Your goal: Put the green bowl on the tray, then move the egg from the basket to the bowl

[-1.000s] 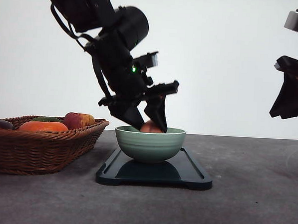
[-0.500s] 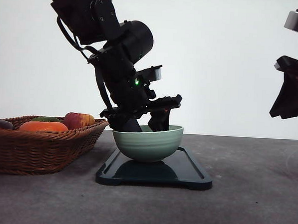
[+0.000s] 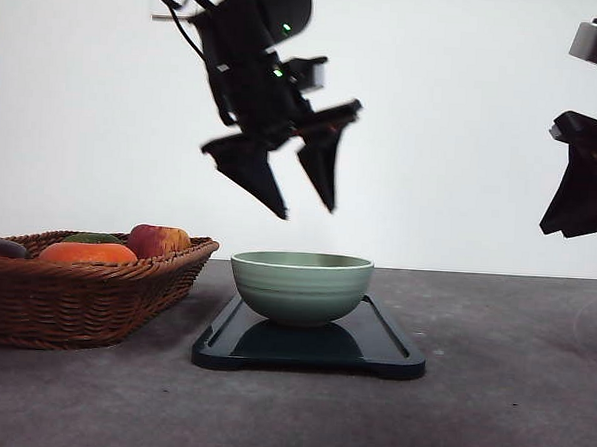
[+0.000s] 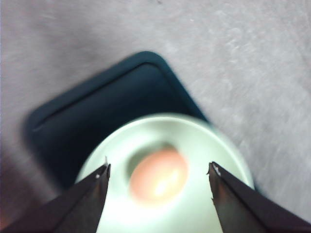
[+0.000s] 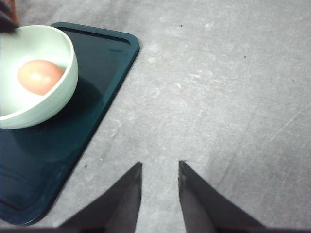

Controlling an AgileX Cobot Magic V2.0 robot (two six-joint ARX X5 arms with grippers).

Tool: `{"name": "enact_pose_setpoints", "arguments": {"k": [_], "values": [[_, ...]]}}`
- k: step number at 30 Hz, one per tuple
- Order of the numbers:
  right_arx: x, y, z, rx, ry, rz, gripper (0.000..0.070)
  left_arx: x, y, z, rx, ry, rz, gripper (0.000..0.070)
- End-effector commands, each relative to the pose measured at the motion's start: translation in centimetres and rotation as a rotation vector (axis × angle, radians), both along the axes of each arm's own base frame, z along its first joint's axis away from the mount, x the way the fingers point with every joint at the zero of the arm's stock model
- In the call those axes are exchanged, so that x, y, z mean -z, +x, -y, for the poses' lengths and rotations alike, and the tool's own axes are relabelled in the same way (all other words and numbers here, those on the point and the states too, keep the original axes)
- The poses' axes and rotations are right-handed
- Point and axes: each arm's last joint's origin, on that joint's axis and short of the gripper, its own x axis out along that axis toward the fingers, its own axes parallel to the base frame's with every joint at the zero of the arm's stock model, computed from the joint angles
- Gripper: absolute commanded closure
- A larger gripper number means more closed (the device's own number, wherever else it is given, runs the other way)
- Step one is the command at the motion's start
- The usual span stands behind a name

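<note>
In the front view we see the round pale sage-green glazed bowl (image 3: 300, 287) sitting upright on the flat, very dark glossy rectangular tray (image 3: 387, 355), which rests on the grey table (image 3: 510, 395). The left gripper (image 3: 307, 212) hangs in the air above the bowl, apart from it, its two black fingers spread wide with nothing between them. In the left wrist view, though blurred, we find the same fingers (image 4: 85, 201) parted either side of the bowl (image 4: 214, 145), and a smooth orange-brown egg (image 4: 159, 174) lying in the bottom of it, touching neither finger. The right wrist view shows the egg (image 5: 40, 76) too, resting inside the bowl (image 5: 58, 94) on the tray (image 5: 114, 48). At the bowl's nine o'clock in the front view stands the wide brown woven wicker basket (image 3: 85, 292), just beside the tray and holding an orange fruit (image 3: 87, 252), a reddish apple-like fruit (image 3: 157, 240) and darker pieces we cannot identify. The right gripper (image 5: 159, 167) hovers over bare table, well clear of the tray; its fingers stand slightly apart, holding nothing. We can read no brand, label or writing on any of these things.
</note>
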Motion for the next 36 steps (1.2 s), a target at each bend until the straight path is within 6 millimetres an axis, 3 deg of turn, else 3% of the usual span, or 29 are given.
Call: {"name": "enact_pose_setpoints", "arguments": {"k": [1,7,13,26,36], "values": [[0.0,0.2,-0.1,0.004,0.01,-0.001,0.0557,-1.3,-0.3,-0.4,0.03,0.013,0.02,0.0311],[0.0,0.1,-0.1,0.001,0.011,-0.001,0.0557,-3.1,-1.6,-3.8,-0.02,0.01,0.03,0.0311],[0.0,0.1,-0.2,-0.002,0.012,-0.001,0.0557,-2.8,-3.9,-7.7,-0.084,-0.016,0.073,0.0311],[0.0,0.1,-0.2,0.0,0.018,-0.005,0.0557,1.2,-12.3,-15.3,-0.213,-0.074,0.19,0.0311],[0.0,0.0,-0.5,-0.054,0.047,-0.015,0.0557,4.3,-16.4,-18.7,-0.295,-0.076,0.172,0.0311]]}}
